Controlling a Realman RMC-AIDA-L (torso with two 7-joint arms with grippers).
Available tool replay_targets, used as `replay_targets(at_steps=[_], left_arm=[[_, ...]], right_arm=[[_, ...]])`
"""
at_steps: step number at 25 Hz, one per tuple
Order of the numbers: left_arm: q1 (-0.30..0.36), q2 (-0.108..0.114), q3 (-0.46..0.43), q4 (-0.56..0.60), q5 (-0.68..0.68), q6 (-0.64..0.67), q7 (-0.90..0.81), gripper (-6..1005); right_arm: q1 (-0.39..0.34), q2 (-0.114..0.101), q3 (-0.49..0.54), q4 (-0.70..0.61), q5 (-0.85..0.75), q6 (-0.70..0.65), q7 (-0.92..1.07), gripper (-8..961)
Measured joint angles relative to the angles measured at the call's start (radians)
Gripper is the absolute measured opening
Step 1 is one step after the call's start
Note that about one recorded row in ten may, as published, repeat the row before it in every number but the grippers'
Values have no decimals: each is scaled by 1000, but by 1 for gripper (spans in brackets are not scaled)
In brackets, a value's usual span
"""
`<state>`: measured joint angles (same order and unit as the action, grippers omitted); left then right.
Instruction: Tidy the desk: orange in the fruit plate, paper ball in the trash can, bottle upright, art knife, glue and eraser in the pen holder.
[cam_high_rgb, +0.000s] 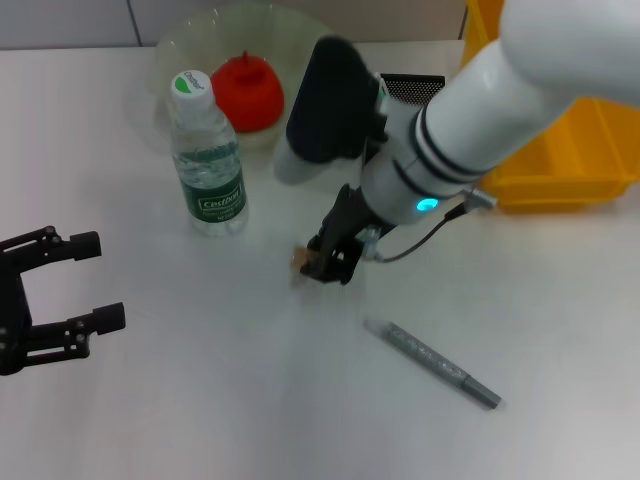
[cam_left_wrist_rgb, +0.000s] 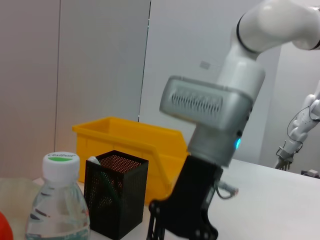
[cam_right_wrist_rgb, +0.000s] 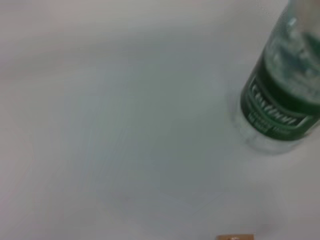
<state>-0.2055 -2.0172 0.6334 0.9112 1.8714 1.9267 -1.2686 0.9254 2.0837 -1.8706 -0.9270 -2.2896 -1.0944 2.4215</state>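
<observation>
Right gripper (cam_high_rgb: 325, 262) down at desk level near the middle of the white desk (cam_high_rgb: 200, 420), its black fingers bracketing a small tan-brown block, taken to be the eraser (cam_high_rgb: 300, 259). The block sits right at the fingertips, on their 9 o'clock side in the head view; whether the jaws have closed on it or merely stand around it, cannot tell. Right wrist view catches only a sliver of the same tan block at the frame edge, with the bottle (cam_high_rgb: 207, 158) beyond it. The bottle is upright, white cap on, at about 10 o'clock from the gripper. Behind it, the clear fruit plate (cam_high_rgb: 180, 45) holds a red-orange fruit (cam_high_rgb: 247, 92). The black mesh pen holder (cam_high_rgb: 412, 88) lies at roughly 1 o'clock from the gripper, mostly hidden by the right forearm in the head view; the left wrist view shows it standing in front of the yellow bin (cam_high_rgb: 560, 160), something pale already inside it. A long grey art knife (cam_high_rgb: 432, 363) lies on the desk at about 4 o'clock from the gripper, long axis running 10 to 4 o'clock. Left gripper (cam_high_rgb: 75, 288) is parked at the near-left edge, fingers spread wide, holding nothing. Judgement: the right arm is far nearer both block and holder, so it has to travel up and toward 1 o'clock.
</observation>
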Motion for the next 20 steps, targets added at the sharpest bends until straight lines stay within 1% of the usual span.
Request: replay_targets(at_steps=[1,2,4,5,6,7,8,9,11,12,13,15,16,20], left_arm=[[0,0,0,0,0,0,0,811],[0,0,0,0,0,0,0,811],[0,1,0,0,0,0,0,811],[0,1,0,0,0,0,0,811],[0,1,0,0,0,0,0,811],[0,1,0,0,0,0,0,811],[-2,2,0,0,0,0,0,810],[-4,2,0,0,0,0,0,810],[-7,1,0,0,0,0,0,810],[-7,1,0,0,0,0,0,810],[-9,1,0,0,0,-1,0,810],[-16,0,1,0,0,0,-1,809],[-17,0,1,0,0,0,-2,809],[-19,0,1,0,0,0,-4,808]], right_arm=[[-30,-1,60,-98,-59,-68,19,251],[-30,-1,60,-98,-59,-68,19,252],[-60,0,108,-216,-145,-150,62,253],[-76,1,133,-292,-195,-199,97,254],[-106,0,183,-424,-267,-278,138,255],[-106,0,183,-424,-267,-278,138,256],[-136,0,229,-528,-312,-327,151,257],[-136,0,229,-528,-312,-327,151,257],[-175,1,294,-663,-365,-364,152,259],[-175,1,294,-663,-365,-364,152,260],[-183,1,312,-687,-375,-368,152,261],[-191,0,346,-695,-387,-370,143,262],[-197,-1,376,-675,-392,-360,124,263],[-207,-1,406,-624,-396,-319,88,266]])
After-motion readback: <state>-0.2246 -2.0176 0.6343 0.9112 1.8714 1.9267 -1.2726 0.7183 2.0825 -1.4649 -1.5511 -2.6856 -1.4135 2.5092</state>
